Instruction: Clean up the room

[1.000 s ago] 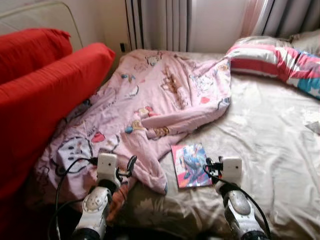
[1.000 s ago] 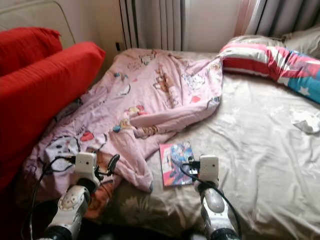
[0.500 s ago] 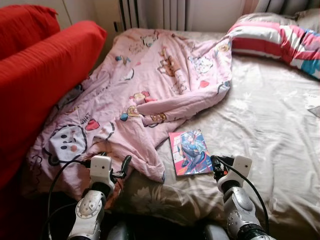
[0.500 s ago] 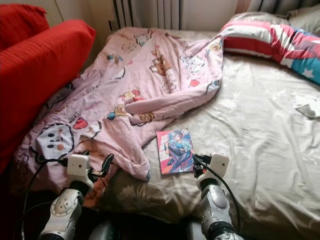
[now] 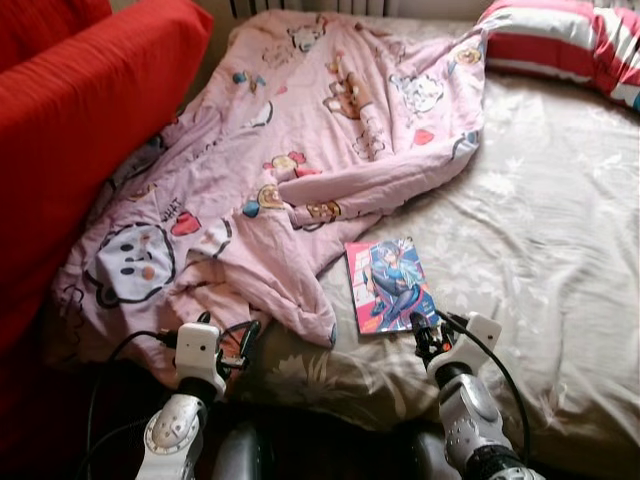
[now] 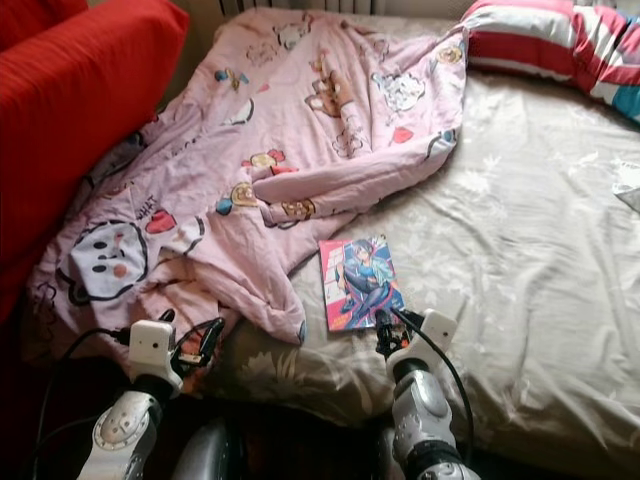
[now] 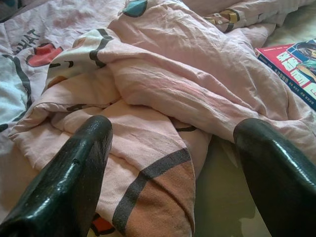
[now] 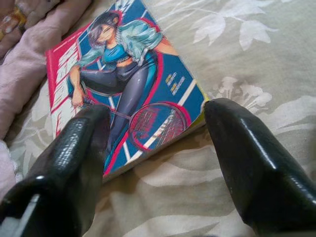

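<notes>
One glossy comic book (image 5: pixel 390 286), cover w/ a drawn figure in blue and red, is seen lying flat on the bed (image 5: pixel 560 230), just beside the rumpled edge of a pink cartoon-print blanket (image 5: pixel 300 170). The right tool (image 8: pixel 153 153) is held at the book's near corner, fingers (image 8: pixel 74 158) spread apart, nothing gripped. The left tool (image 7: pixel 168 173) is poised over a blanket fold, fingers likewise spread, empty. One striped pillow (image 5: pixel 560 45) is set at the bed's head; red cushions (image 5: pixel 80 120) are stacked at the left. Sheet: beige, soft, creased, leaf pattern.
</notes>
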Controlling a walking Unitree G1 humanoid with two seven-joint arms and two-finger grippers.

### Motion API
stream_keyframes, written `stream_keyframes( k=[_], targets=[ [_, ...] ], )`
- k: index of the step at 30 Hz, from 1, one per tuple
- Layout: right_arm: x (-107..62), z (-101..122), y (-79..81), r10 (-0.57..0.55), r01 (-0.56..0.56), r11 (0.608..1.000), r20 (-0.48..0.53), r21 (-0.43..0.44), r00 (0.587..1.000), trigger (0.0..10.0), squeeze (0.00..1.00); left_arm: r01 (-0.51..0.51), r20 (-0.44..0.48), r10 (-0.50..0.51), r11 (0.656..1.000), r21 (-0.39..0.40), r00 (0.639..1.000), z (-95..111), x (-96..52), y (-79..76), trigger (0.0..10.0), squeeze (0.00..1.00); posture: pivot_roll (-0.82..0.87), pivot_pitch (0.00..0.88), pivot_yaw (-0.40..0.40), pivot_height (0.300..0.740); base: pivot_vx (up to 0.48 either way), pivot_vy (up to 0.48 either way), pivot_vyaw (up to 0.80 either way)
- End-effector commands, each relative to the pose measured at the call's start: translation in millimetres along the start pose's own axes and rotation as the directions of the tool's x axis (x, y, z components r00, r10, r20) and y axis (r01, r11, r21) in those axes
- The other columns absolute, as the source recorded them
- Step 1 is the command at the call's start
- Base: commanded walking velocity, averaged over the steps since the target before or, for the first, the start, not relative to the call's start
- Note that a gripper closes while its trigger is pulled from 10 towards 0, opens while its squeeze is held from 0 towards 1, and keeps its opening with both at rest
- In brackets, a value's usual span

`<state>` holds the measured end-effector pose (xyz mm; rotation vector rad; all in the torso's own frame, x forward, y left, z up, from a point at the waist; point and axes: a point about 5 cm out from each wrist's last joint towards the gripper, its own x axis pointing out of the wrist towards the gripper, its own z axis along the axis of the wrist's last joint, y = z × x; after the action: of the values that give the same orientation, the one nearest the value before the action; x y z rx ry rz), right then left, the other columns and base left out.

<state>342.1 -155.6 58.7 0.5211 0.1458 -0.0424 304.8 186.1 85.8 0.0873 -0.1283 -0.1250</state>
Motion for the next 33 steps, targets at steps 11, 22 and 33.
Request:
stream_keyframes(
  k=[11, 22, 33],
  targets=[
    [2.9, 3, -6.5, -0.073, 0.073, 0.982, -0.005, 0.175, 0.997, 10.0, 0.0, 0.023, -0.072, -0.019, 0.998, 0.065, 0.997, -5, -18.0, 8.1, 10.0, 0.0, 0.11, 0.346, 0.07, 0.574, 0.0, 0.0, 0.0],
    [3.9, 6, -8.8, -0.08, 0.079, 0.979, -0.002, 0.187, 0.997, 10.0, 0.0, 0.03, -0.09, -0.022, 0.995, 0.091, 0.996, -5, -24.9, 12.0, 10.0, 0.0, 0.13, 0.362, 0.088, 0.574, 0.0, 0.0, 0.0],
    [2.0, 5, -11.0, -0.101, 0.093, 0.962, 0.019, 0.258, 0.995, 10.0, 0.0, 0.059, -0.119, -0.044, 0.991, 0.122, 0.992, 0, -33.2, 14.9, 10.0, 0.0, 0.15, 0.396, 0.12, 0.574, 0.0, 0.0, 0.0]
  ],
)
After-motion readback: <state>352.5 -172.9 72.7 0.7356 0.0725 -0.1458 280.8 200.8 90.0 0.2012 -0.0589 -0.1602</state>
